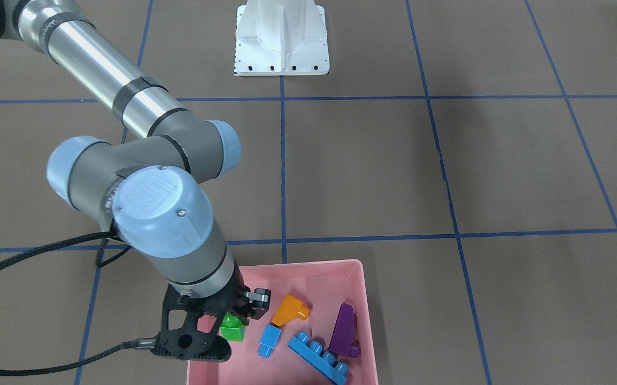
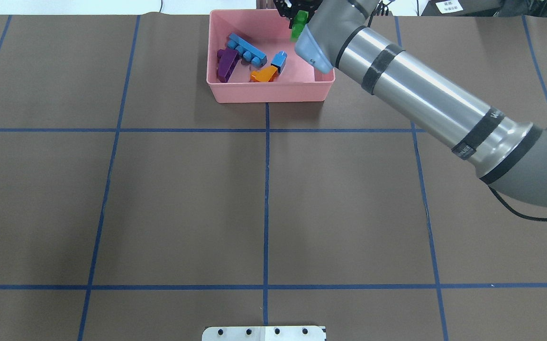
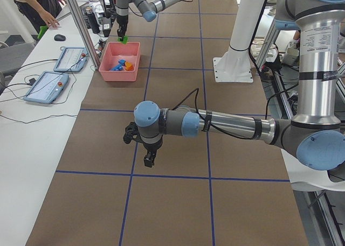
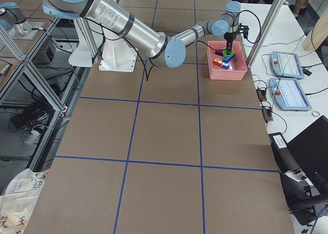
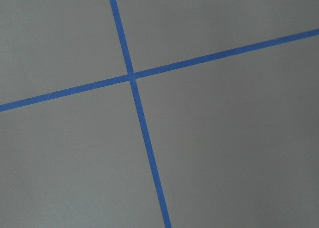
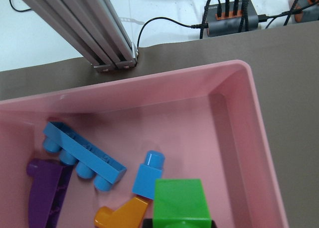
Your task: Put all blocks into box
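I am clamping my right gripper (image 1: 237,316) on the smooth flat sides of the light, stiff, slippery green two-stud plastic brick (image 6: 178,203), holding it over the shallow pale pink plastic tray (image 6: 239,138) beside four other bricks (image 6: 84,158).

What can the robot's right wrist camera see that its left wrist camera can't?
Only the right wrist camera shows the pink box with the long blue bar, small blue cube, purple wedge and orange block lying inside, the green block close up above them, plus a metal post and cables beyond the box. Only the left wrist camera shows two blue tape lines crossing. Both show the brown table.
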Robot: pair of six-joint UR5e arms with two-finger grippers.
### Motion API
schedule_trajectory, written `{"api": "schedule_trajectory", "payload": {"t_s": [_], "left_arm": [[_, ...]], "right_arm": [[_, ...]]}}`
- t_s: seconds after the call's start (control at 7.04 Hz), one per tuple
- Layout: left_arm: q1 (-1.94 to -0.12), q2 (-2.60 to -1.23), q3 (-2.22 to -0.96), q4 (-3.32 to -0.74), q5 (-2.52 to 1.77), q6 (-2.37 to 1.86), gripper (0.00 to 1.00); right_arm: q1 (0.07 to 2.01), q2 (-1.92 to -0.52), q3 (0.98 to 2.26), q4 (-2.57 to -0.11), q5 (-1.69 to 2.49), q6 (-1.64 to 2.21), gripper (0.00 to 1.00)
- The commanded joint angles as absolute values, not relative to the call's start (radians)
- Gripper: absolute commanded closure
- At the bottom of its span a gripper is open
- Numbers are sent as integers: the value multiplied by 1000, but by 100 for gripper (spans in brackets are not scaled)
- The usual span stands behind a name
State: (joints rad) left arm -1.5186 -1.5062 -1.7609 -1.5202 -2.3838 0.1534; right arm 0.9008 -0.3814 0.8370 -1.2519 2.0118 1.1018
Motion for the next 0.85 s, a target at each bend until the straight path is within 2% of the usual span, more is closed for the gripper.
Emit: {"api": "schedule_trajectory", "payload": {"t_s": [0.0, 0.14, 0.43, 0.71], "left_arm": [[-1519, -1506, -1761, -1520, -2384, 153, 0], [-1519, -1506, -1761, -1519, -2384, 153, 0], [-1519, -1506, -1759, -1520, -2384, 153, 0], [-1519, -1505, -1750, -1525, -2382, 164, 0]], "right_arm": [[867, -357, 804, -1204, 1973, 1147, 0], [871, -420, 884, -1215, 1997, 1146, 0], [944, -660, 1139, -1218, 2108, 1129, 0], [1107, -981, 1393, -1216, 2286, 1023, 0]]}}
